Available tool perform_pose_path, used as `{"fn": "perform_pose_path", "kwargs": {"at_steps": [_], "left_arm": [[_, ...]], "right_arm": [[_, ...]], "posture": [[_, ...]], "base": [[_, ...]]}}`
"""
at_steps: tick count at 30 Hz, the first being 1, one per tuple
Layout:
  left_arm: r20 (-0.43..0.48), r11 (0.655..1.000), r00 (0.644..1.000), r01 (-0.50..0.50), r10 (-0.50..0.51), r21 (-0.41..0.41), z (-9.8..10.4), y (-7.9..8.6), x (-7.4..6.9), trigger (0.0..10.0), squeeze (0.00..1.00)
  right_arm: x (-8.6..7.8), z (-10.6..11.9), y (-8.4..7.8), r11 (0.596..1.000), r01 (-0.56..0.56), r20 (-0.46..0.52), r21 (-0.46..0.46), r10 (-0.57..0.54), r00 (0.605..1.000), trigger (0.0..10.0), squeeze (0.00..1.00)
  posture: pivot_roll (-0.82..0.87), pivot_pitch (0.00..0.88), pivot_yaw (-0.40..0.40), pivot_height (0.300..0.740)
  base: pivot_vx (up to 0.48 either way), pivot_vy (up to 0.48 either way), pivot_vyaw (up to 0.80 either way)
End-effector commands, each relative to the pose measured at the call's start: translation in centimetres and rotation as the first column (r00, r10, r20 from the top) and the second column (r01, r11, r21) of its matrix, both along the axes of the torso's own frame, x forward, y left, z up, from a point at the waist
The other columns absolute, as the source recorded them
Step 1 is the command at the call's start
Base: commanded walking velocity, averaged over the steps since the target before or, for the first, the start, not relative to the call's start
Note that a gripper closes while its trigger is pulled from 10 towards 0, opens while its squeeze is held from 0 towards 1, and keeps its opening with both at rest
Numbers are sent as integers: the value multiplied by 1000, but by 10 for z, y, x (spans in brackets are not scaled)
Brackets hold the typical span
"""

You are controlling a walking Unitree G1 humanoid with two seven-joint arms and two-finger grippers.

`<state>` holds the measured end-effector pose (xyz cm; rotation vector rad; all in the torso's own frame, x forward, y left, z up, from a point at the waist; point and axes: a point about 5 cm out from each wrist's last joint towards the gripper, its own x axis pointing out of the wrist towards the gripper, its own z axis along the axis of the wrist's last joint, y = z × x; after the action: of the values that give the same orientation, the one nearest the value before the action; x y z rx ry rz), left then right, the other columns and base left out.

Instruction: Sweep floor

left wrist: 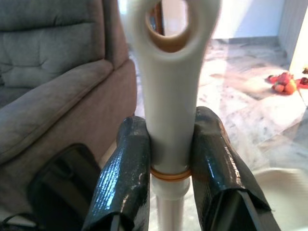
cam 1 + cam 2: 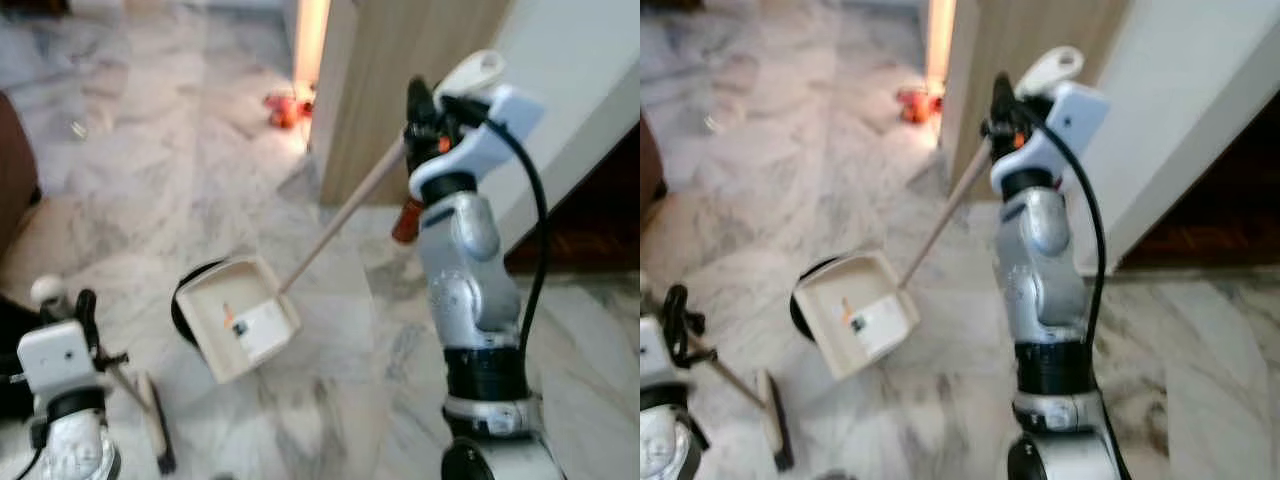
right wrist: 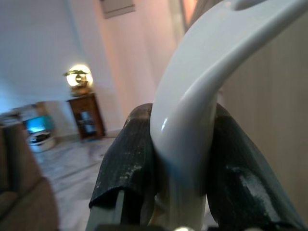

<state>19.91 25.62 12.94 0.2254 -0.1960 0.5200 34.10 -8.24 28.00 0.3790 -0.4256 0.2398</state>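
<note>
A cream dustpan [image 2: 245, 318] is held above the marble floor, with a small orange bit and a label inside it. Its long wooden pole [image 2: 345, 215] slants up to a white curved grip [image 3: 187, 120]. My right gripper [image 2: 430, 108] is shut on that grip at chest height. At the lower left, my left gripper [image 2: 68, 300] is shut on the broom's white handle end [image 1: 169, 96], which has a hanging hole. The broom head [image 2: 155, 425] lies on the floor just left of the dustpan.
A wooden panel [image 2: 400, 80] and a white wall [image 2: 580, 60] stand close ahead on the right. Red items [image 2: 285, 108] lie on the floor by the panel's edge. A grey sofa [image 1: 48, 96] is on my left. Dark wood flooring [image 2: 590, 230] starts at far right.
</note>
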Motion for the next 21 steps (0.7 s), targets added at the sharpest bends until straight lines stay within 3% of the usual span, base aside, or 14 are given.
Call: {"fn": "perform_pose_path", "kwargs": {"at_steps": [1,17,21], "left_arm": [[18,1000,1000,2,-2,30,5,-3,0,10000,0],[19,1000,1000,-2,2,29,5,-3,0,10000,0],[19,1000,1000,-3,2,29,5,-3,0,10000,0]], "right_arm": [[-5,15,-11,998,15,72,67,-20,997,10000,0],[-5,15,-9,998,3,75,55,-8,997,10000,0],[-6,15,-7,999,-11,81,49,7,997,10000,0]], "posture": [[110,153,-126,740],[112,155,-129,740],[110,153,-129,740]], "base": [[304,0,0],[304,0,0],[302,0,687]]}}
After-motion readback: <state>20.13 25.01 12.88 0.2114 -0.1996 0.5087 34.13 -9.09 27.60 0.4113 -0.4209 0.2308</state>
